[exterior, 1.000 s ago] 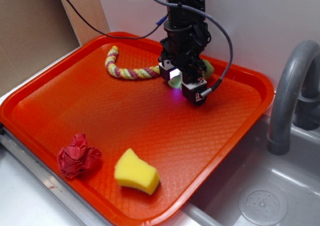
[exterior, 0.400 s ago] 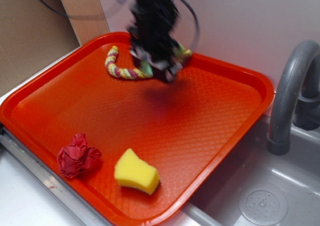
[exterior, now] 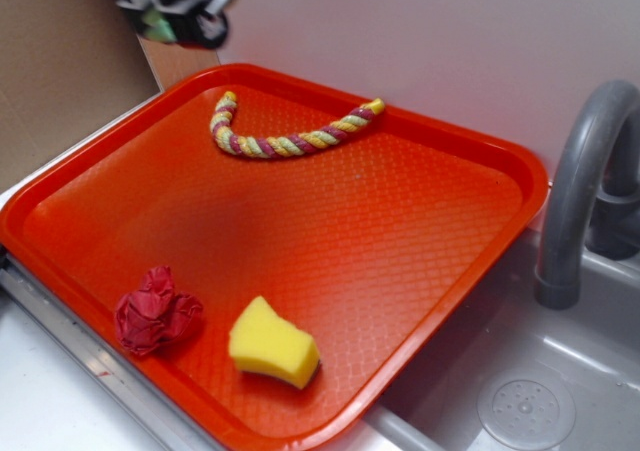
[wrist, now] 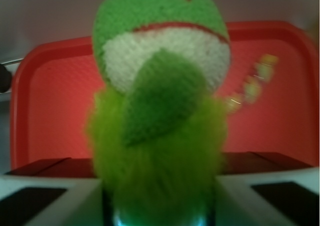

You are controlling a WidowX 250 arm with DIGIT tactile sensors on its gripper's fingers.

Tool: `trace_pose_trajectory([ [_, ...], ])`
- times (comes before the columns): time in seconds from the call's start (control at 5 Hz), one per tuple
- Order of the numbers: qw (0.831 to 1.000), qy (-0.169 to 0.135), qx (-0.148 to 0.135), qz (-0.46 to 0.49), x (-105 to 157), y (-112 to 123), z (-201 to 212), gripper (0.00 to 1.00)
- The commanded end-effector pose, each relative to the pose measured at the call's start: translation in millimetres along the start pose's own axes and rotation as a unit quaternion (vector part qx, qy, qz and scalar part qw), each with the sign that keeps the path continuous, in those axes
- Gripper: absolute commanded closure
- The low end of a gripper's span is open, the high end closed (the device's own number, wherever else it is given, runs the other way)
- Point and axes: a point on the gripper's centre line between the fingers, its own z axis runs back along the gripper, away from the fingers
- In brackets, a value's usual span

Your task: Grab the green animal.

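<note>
The green animal (wrist: 157, 131) is held fast between the two fingers of the tool (exterior: 180, 9), its fuzzy lime body pinched at the bottom of the wrist view and its white face patch and a knitted green limb turned toward the lens. In the exterior view the tool, blurred with motion, has been carried up and away to a spot high beyond the tray's far left corner — a second earlier it was pressed down at the tray's far edge, where the toy lay beside the end of the rope. That patch of the orange tray (exterior: 400, 261) is now bare, and a smear of green can be made out in the blurred tool.

The grasp is judged to be done: the toy has been lifted clear of the tray and is touching nothing but the tool, which is closed around it.

The twisted rope (exterior: 290, 136) has been left curved along the far edge, its yellow tip now uncovered. The yellow sponge (exterior: 272, 343) and the crumpled red wad (exterior: 153, 311) are seen near the near edge — neither has been disturbed. A grey tap (exterior: 585, 191) stands over the sink beyond the tray's right edge.

No brand, label or writing can be read anywhere.
</note>
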Motion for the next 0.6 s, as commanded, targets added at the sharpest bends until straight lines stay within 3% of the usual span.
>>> trace_pose_trajectory([
  [0.0,0.995,-0.062,-0.018,0.079,-47.2,20.2,55.5,1.0],
  [0.2,0.988,-0.082,0.004,0.128,-60.1,27.3,56.8,1.0],
  [0.4,0.993,-0.044,0.004,0.112,-56.4,30.7,39.4,1.0],
])
